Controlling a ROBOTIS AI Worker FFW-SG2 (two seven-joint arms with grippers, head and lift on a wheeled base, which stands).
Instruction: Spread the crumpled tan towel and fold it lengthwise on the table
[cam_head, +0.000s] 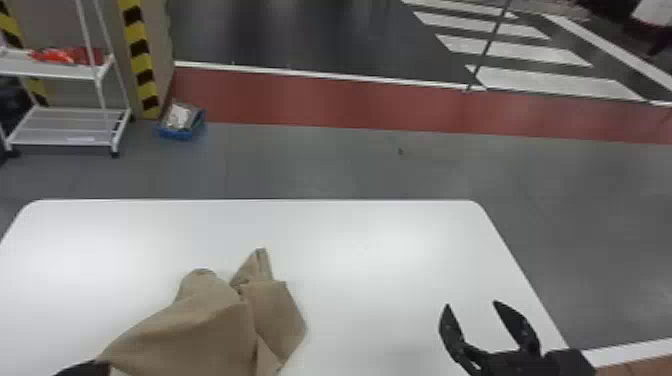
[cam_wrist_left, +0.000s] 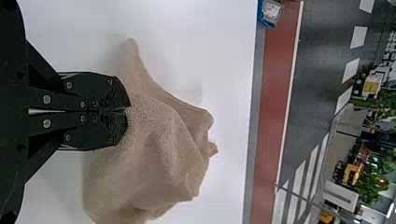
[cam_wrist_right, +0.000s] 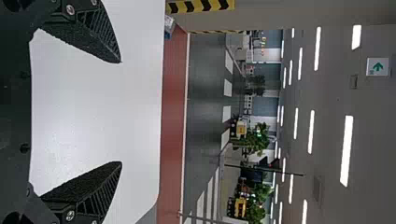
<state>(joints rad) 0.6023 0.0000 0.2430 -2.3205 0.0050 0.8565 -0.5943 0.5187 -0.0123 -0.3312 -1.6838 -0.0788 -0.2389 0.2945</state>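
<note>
The left gripper (cam_head: 85, 369) is at the bottom left of the head view, at the near left end of the crumpled tan towel (cam_head: 200, 330). In the left wrist view the left gripper (cam_wrist_left: 127, 108) is shut on an edge of the towel (cam_wrist_left: 154, 154), which bunches out beyond the fingertips in loose folds. A folded flap of the towel points toward the table's far side. The right gripper (cam_head: 472, 305) stands open over the table's right part, apart from the towel; in the right wrist view the right gripper (cam_wrist_right: 121, 112) has nothing between its widely parted fingers.
The white table (cam_head: 360, 240) has rounded far corners, and its right edge runs close beside the right gripper. Beyond it on the floor are a blue bin (cam_head: 180, 122) and a white shelf rack (cam_head: 65, 125) at the far left.
</note>
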